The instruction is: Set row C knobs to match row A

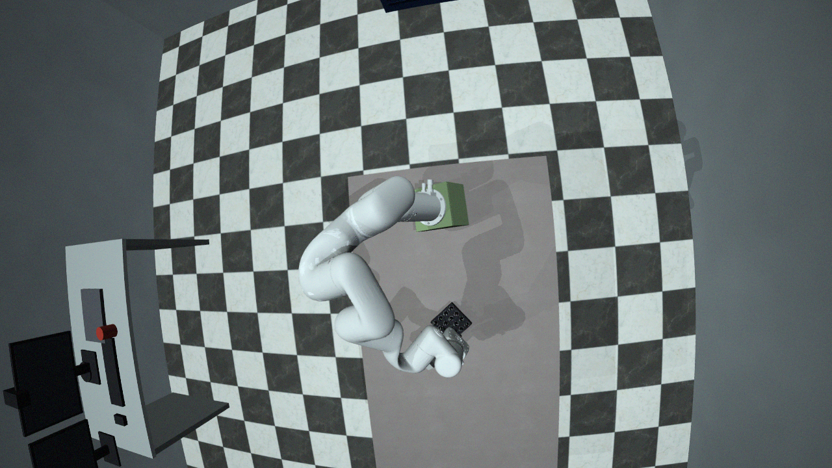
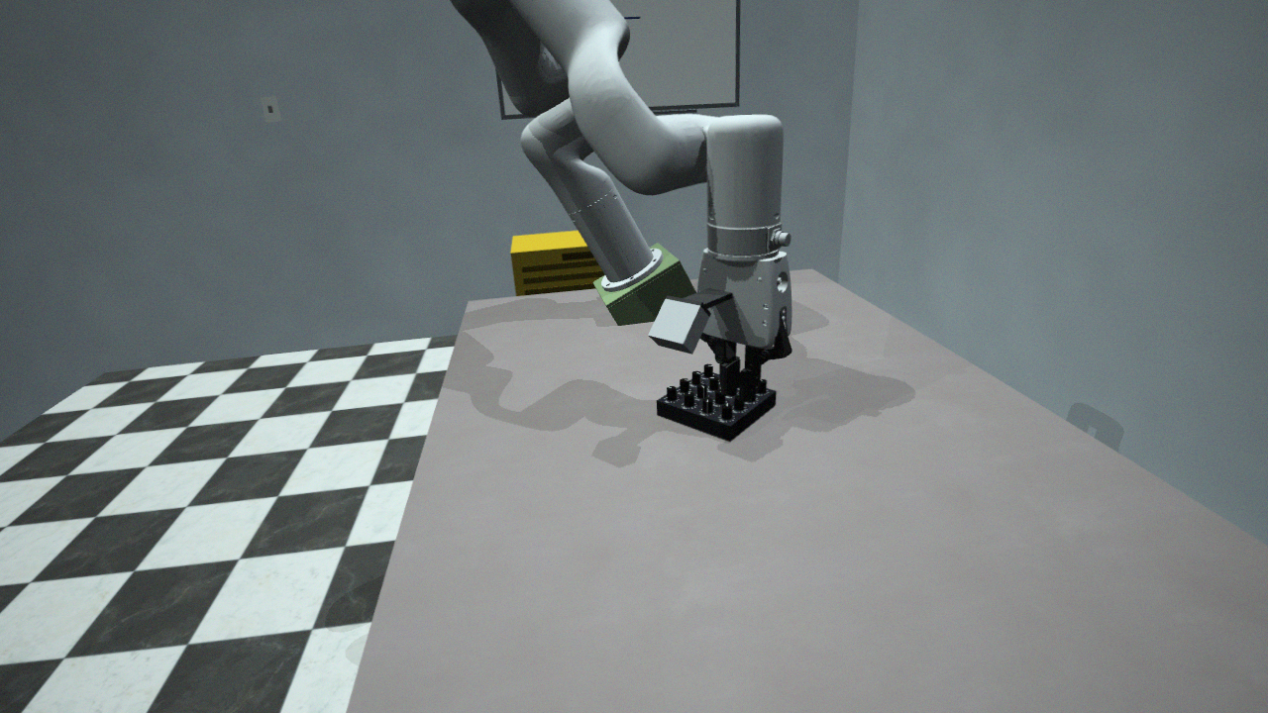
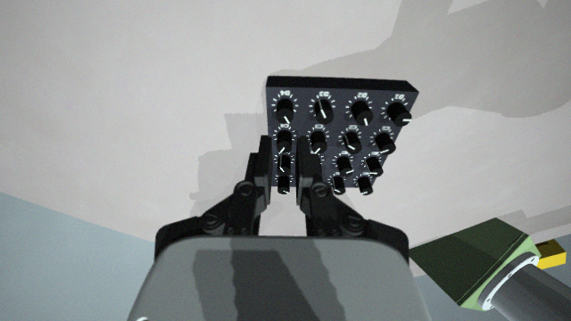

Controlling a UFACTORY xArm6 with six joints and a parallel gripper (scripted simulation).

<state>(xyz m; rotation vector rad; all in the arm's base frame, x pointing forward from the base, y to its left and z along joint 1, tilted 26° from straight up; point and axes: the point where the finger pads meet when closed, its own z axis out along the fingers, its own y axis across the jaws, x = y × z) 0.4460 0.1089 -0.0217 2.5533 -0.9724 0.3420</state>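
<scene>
The black knob box (image 1: 453,317) (image 2: 709,425) (image 3: 339,83) stands on its feet on the grey table (image 1: 465,407) (image 2: 797,550). In the wrist view row D is farthest and row A nearest, with column 4 at the left. My gripper (image 3: 284,151) (image 2: 740,363) is lowered over the box's left column. Its two fingers stand narrowly apart on either side of knob C4 (image 3: 284,143), with a small gap showing on each side of the knob. Knobs B4 (image 3: 284,162) and A4 (image 3: 284,184) show between the finger shafts. In the top view the wrist hides the fingers.
The arm's green base block (image 1: 454,203) (image 2: 642,297) (image 3: 473,259) sits at the table's far end. A yellow box (image 2: 545,261) stands behind it. A white desk with a red mug (image 1: 104,349) stands on the checkered floor, off the table.
</scene>
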